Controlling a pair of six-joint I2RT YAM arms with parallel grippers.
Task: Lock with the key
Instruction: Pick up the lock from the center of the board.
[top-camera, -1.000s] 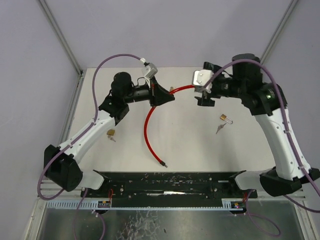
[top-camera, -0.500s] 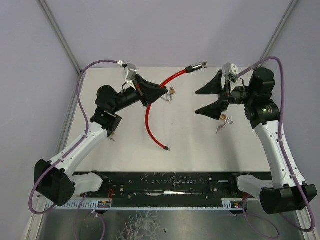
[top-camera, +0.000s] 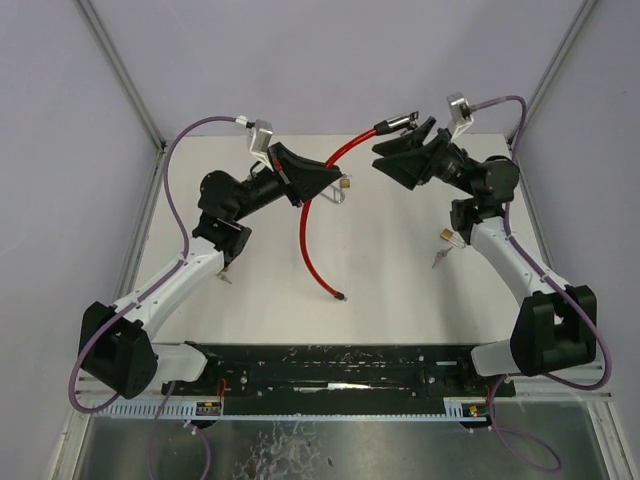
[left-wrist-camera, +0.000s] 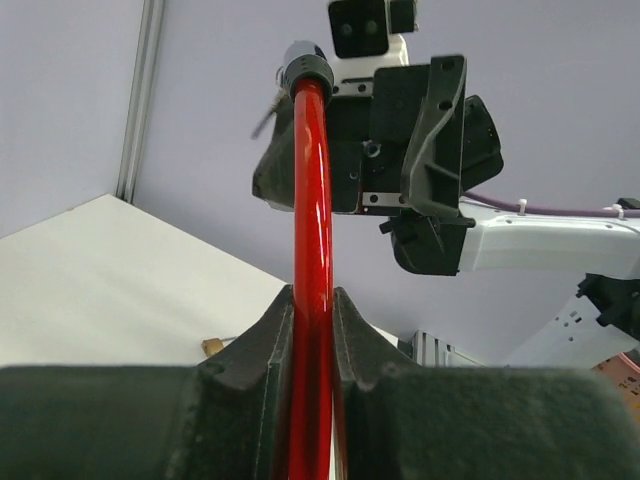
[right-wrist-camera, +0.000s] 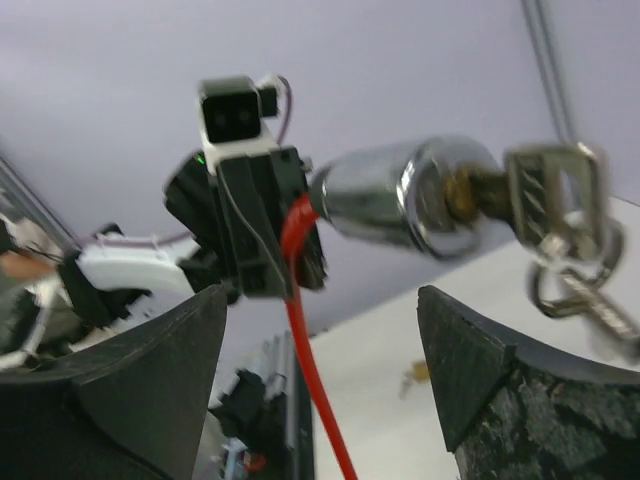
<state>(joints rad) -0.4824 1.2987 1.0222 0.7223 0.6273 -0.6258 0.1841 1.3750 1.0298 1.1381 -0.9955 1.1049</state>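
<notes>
The red cable lock (top-camera: 302, 225) hangs in the air over the far half of the table (top-camera: 400, 300), bowed into an arch. Its chrome cylinder (right-wrist-camera: 400, 200) is up at the far end with the key (right-wrist-camera: 548, 195) apparently seated in its face and a key ring (right-wrist-camera: 580, 290) dangling below. Its pin end (top-camera: 340, 296) hangs above the tabletop, well apart from the cylinder.

I judge the cable springy rather than limp, and slick in its plastic jacket. The cylinder is the heavy, hard, polished end and likely to slip or swing if pinched on its round body. The key is the place to take hold — flat on the two faces of its bow, clear of the loose ring.

My left gripper (left-wrist-camera: 312, 300) is clamped tight on the cable partway along, fingers pressed to either side of the red jacket. That leaves a long unsupported stretch up to the cylinder, so I expect the cable to twist with any turn of the key.

My right gripper (top-camera: 382, 158) is spread wide and holds nothing. Its fingers (right-wrist-camera: 150, 390) frame the cylinder from just beside it, and the key sits off toward one side of the gap, not centred.

A small brass padlock (top-camera: 345, 183) lies near the left fingers, and another (top-camera: 447, 237) lies under the right arm. Neither is touched.
</notes>
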